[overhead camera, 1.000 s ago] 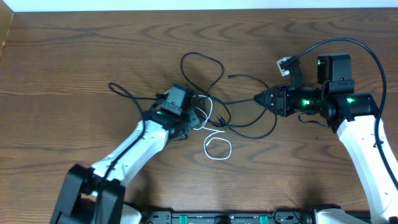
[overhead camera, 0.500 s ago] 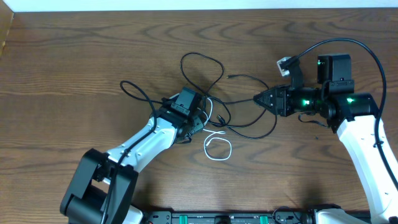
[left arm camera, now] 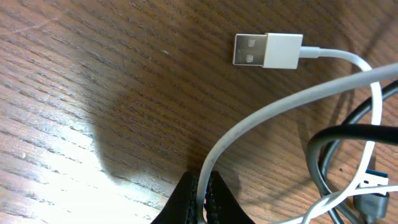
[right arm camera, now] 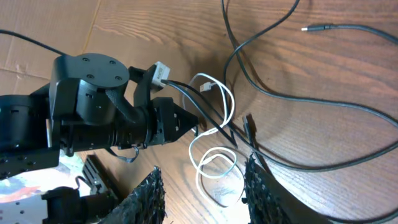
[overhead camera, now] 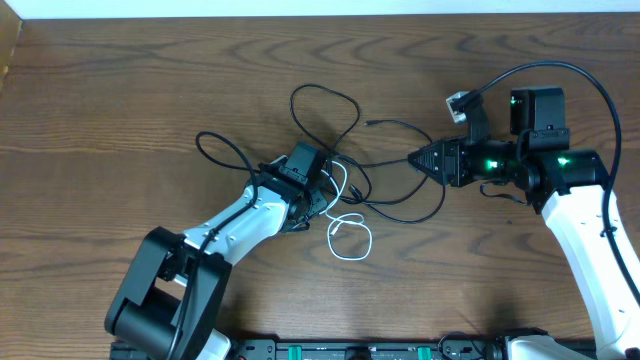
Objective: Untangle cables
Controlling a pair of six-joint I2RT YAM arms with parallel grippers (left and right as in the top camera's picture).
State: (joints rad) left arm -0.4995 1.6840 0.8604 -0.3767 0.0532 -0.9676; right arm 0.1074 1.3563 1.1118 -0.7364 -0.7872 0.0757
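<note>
Well, the left claw (left arm camera: 204, 186) was pinched tight on the white cable (left arm camera: 280, 106), near the middle of the table (overhead camera: 120, 80). In the left wrist view, the white plug (left arm camera: 268, 50) lay flat at 1 o'clock from the claw tips. The black cable (overhead camera: 325, 95) was tangled with the white one and looped out at 12 and 3 o'clock. The right claw (right arm camera: 202, 163) was part open with nothing in it, at 3 o'clock from the tangle.

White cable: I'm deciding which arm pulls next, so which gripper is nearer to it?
Left. The left gripper is shut on the white cable itself; the right gripper hangs open off to the right, apart from it.
</note>
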